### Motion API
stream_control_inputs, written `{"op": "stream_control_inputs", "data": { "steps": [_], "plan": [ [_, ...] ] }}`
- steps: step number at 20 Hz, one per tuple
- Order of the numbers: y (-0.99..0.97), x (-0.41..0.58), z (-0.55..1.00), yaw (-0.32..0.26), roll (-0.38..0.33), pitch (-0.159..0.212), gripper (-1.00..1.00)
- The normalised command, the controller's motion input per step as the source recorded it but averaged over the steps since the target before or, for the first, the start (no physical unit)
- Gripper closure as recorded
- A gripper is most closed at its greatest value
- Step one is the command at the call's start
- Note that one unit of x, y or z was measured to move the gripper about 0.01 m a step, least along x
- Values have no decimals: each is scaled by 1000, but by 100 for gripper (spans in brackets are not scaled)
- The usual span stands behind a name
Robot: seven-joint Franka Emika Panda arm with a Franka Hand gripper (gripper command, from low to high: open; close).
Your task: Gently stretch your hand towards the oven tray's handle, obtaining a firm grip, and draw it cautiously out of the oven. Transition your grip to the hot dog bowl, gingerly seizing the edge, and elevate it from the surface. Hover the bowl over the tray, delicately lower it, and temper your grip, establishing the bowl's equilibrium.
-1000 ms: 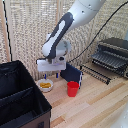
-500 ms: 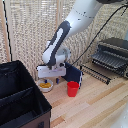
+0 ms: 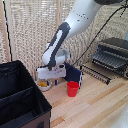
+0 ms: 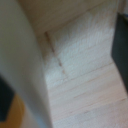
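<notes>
Over the hot dog bowl (image 3: 44, 84) hangs the hand (image 3: 46, 80), its finger spread hidden from view.

Mock kitchen bench: toaster oven (image 3: 113, 54) on wooden tabletop (image 3: 95, 107), reed screen (image 3: 35, 30) behind.

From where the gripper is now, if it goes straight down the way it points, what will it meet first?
Probably the hot dog bowl: the gripper hangs pointing down right above it, beside the black bin. Its fingertips are hard to make out, so it may touch the bowl's rim or the wooden table next to it.
</notes>
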Motion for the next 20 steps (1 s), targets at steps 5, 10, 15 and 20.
{"op": "stream_control_inputs", "data": {
  "steps": [5,10,15,20],
  "plan": [
    [21,1,39,-56,0,-20,100],
    [15,0,278,-75,0,-33,100],
    [27,0,822,-70,2,0,100],
    [7,14,953,-149,9,9,100]
  ]
}}
